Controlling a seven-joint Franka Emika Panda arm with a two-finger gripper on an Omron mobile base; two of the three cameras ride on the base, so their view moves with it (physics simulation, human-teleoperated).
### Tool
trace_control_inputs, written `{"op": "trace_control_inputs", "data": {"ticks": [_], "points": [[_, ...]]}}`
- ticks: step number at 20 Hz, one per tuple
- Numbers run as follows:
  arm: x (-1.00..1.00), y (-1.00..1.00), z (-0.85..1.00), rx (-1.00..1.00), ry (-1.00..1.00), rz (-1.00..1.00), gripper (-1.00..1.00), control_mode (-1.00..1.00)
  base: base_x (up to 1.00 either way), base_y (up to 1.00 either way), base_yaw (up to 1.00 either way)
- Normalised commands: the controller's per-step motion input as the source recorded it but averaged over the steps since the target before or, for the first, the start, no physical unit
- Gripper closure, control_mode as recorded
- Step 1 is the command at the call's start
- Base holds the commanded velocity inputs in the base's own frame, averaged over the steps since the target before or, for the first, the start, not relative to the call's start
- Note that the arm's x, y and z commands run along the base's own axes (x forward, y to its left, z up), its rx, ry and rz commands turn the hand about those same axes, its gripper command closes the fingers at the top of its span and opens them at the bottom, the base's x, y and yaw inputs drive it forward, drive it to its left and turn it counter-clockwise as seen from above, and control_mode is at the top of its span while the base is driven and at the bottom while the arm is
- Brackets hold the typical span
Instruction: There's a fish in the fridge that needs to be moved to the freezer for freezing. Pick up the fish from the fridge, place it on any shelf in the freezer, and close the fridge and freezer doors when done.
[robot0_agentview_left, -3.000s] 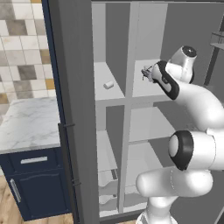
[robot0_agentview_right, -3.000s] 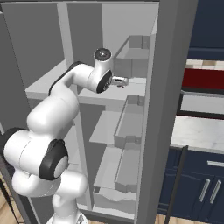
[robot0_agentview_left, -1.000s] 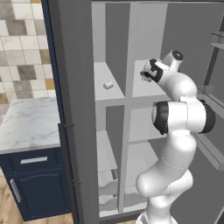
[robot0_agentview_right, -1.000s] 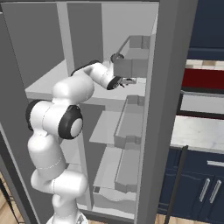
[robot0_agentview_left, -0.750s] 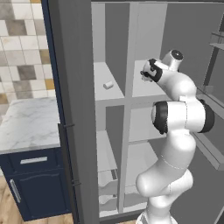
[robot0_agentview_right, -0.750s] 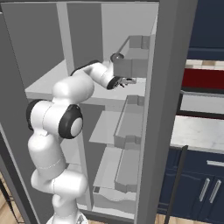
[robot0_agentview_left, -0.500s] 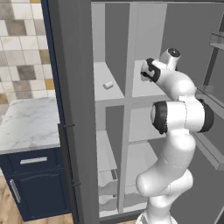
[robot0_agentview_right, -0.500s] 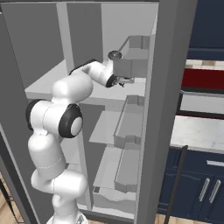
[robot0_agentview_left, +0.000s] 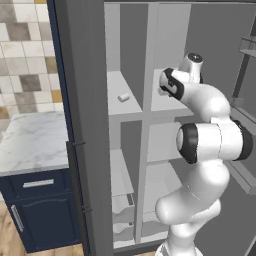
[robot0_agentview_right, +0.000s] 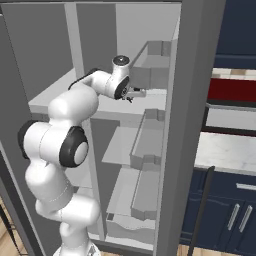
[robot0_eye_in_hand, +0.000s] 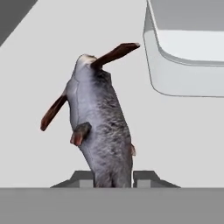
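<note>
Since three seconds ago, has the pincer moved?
Yes. In the left base view the pincer has gone deeper over the fridge shelf, toward the divider, and shut on the fish.

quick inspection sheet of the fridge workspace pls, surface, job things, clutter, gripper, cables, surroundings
surface: white fridge shelf, bare around the fish.
job's things: grey fish with reddish-brown fins, between the gripper's finger tips; fridge and narrower freezer both open; grey door standing open.
clutter: small pale item on a freezer shelf, too small to identify; white bin beside the fish.
grippers: gripper closed on the fish's body, at upper shelf height.
cables: nothing seen.
surroundings: marble counter over navy cabinets, tiled wall, wood floor.
</note>
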Motion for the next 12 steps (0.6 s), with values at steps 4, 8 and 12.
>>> {"op": "trace_control_inputs", "data": {"ticks": [4, 8, 12], "points": [[-0.87, 0.0, 0.0, 0.0, -0.1, -0.01, 1.0, -1.0, 0.0, 0.0, 0.0], [-1.0, 0.0, 0.02, 0.0, -0.35, -0.06, 1.0, -1.0, 0.0, 0.0, 0.0], [-0.95, 0.02, 0.3, -0.03, -0.04, -0.06, 1.0, -1.0, 0.0, 0.0, 0.0]]}}
